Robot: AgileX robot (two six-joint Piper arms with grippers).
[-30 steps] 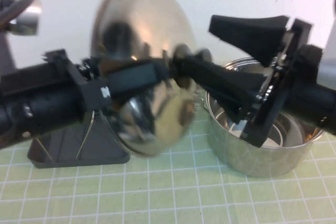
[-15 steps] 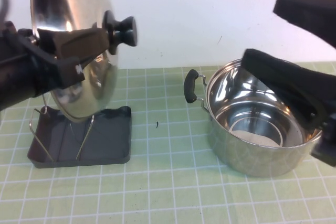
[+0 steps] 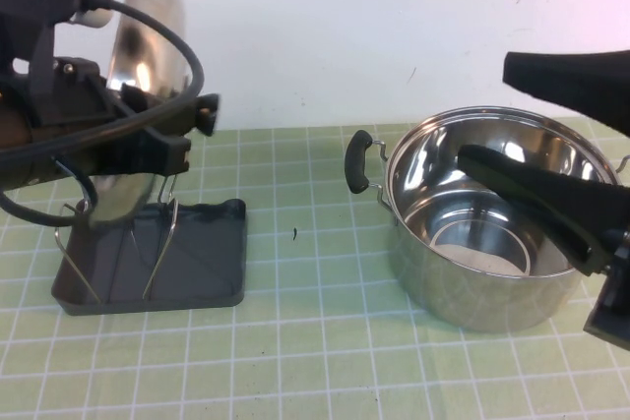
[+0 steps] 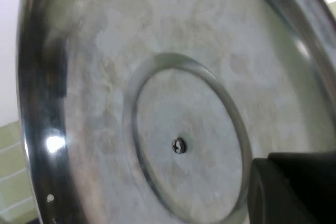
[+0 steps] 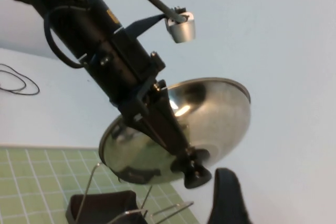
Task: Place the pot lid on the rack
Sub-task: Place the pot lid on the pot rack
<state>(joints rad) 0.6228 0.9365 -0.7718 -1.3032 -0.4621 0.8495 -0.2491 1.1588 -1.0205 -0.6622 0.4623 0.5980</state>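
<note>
Since half a second earlier, the left arm had swung the pot lid (image 3: pixel 148 95) further round, so that it stood nearly edge-on above the rack (image 3: pixel 212 263) instead of showing its domed face, and the right arm had stayed about where it was.

From the high view, the left gripper (image 3: pixel 187 120) was clamped on the lid at its black knob (image 3: pixel 208 115), with the lid's lower rim hanging just above the wire prongs (image 3: pixel 162 243) and the dark tray directly below the gripper. The right gripper (image 3: pixel 551 135) hovered over the open pot (image 3: pixel 482 243), its fingers spread wide and holding nothing, well apart from the lid.

From the left wrist view, the lid's inner face (image 4: pixel 173 103) filled the frame, its centre screw (image 4: pixel 179 145) just ahead of the gripper and one dark finger (image 4: pixel 294 187) against the steel.

From the right wrist view, the left gripper (image 5: pixel 178 150) was seen gripping the knob (image 5: pixel 195 174), the lid (image 5: pixel 210 108) tilted, and the prongs (image 5: pixel 168 208) close beneath it; a fingertip (image 5: pixel 226 198) of the right gripper showed at the frame's edge.

The step in hand looked like the lowering into the rack. The next move would call for bringing the rim down squarely between two prongs, keeping the lid upright, and only then loosening the grip.
</note>
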